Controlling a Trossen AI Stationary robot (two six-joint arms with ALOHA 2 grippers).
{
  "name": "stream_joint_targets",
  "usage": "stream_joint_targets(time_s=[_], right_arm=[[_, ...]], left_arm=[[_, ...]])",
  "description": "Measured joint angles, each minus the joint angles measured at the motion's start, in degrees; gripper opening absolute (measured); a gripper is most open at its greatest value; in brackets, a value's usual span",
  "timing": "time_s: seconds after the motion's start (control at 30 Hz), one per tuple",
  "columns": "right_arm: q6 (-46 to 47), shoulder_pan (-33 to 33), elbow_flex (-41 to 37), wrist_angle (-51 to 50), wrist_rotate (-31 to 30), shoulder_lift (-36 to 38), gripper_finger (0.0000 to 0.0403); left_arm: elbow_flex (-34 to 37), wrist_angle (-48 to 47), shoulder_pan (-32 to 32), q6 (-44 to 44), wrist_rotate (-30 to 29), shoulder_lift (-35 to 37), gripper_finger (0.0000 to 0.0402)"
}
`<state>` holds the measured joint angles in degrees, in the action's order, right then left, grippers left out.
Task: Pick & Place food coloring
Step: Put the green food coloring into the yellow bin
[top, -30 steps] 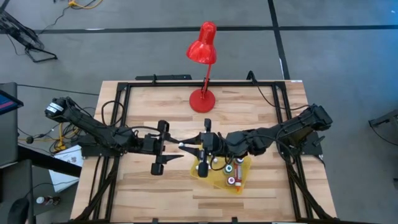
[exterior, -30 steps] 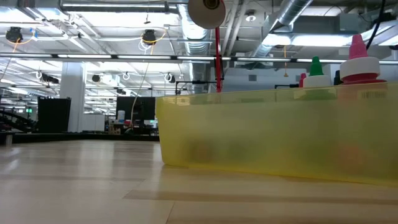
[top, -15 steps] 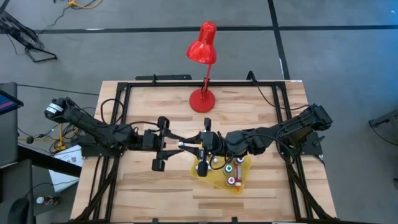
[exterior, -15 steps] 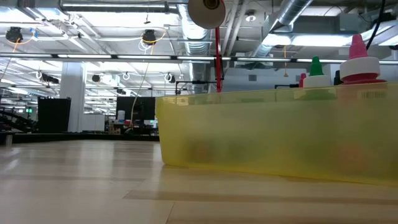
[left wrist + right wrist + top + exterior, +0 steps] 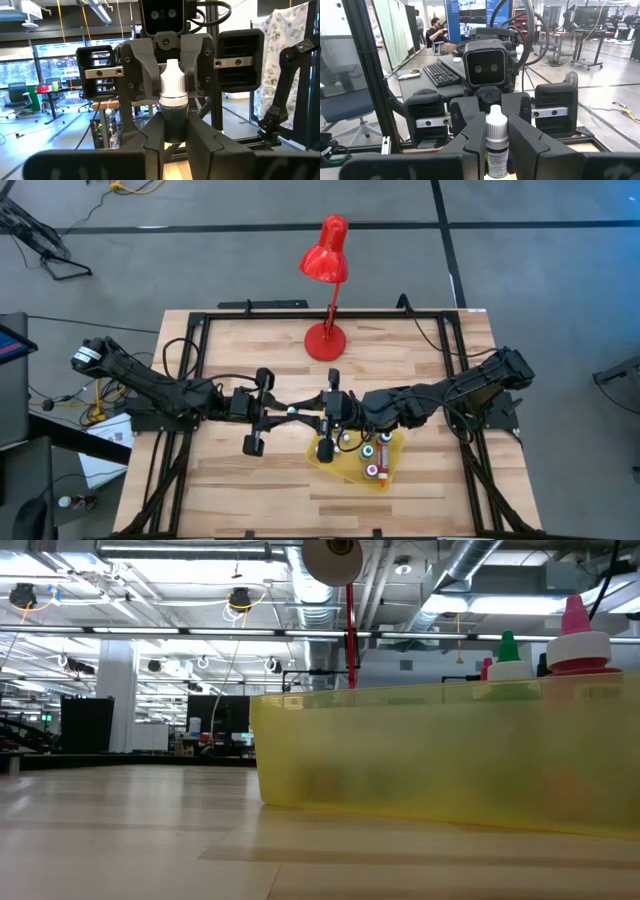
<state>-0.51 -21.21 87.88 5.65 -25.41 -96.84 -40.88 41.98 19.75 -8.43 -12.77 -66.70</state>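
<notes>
A small food coloring bottle (image 5: 173,100), white cap over a dark body, hangs in the air above the table's middle. My left gripper (image 5: 292,413) and my right gripper (image 5: 308,416) meet there tip to tip, and both are shut on the bottle. Just near of them on the table rests a yellow bin (image 5: 392,452) with several more bottles (image 5: 372,457) standing in it. The low view shows only the bin's wall (image 5: 440,765), with green (image 5: 508,648) and pink (image 5: 573,625) caps above the rim. My left gripper pinches the bottle's dark lower body (image 5: 175,125) between its two fingers, coming about level from the table's left. The bottle stands upright, cap up, lifted clear of the table. My right gripper pinches the bottle's labelled body (image 5: 496,152) below the cap between its two fingers, coming level from the table's right. The cap (image 5: 496,120) rises above the fingers.
A red desk lamp stands with its base (image 5: 326,340) at the table's far middle and its head (image 5: 326,252) beyond the far edge. A black frame (image 5: 200,330) runs around the tabletop. Bare wood lies at the near left and far right.
My left gripper's fingers, wide apart a second ago, have shut on the bottle that my right gripper was holding out. Both arms have stayed in place and the bottle has not moved.
</notes>
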Motion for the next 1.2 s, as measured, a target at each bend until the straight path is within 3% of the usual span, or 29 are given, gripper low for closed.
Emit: stream_joint_targets(time_s=[0.23,0.47,0.57,0.63,0.77,0.9,1.07,1.2], right_arm=[[0.6,0.0,0.0,-2.0,0.3,0.5,0.0066],[9.7,-1.6,7.9,-27.4,0.5,4.1,0.017],[14.1,-2.4,10.8,-37.6,4.2,3.7,0.0219],[17.7,-2.7,11.2,-39.2,8.0,3.2,0.024],[19.6,-2.8,11.3,-41.6,13.7,1.4,0.0254],[11.1,-3.1,11.0,-41.3,16.5,-1.8,0.025],[-5.6,-4.1,11.2,-38.2,18.6,-5.9,0.023],[-13.9,-4.9,11.2,-36.1,18.6,-8.8,0.0213]], left_arm=[[0.0,-1.0,0.0,2.1,0.3,0.0,0.0062],[0.0,-13.4,0.1,11.3,0.9,0.0,0.0055],[0.0,-20.8,0.1,16.9,2.6,0.0,0.0055],[0.0,-24.5,0.3,20.1,4.2,-0.5,0.0056],[0.0,-26.3,1.2,22.7,9.8,-3.3,0.0056],[0.0,-22.3,2.7,22.8,15.6,-7.5,0.0056],[0.0,-17.0,3.7,22.8,15.8,-10.6,0.0056],[0.0,-14.3,3.8,23.8,18.2,-11.8,0.0056]])
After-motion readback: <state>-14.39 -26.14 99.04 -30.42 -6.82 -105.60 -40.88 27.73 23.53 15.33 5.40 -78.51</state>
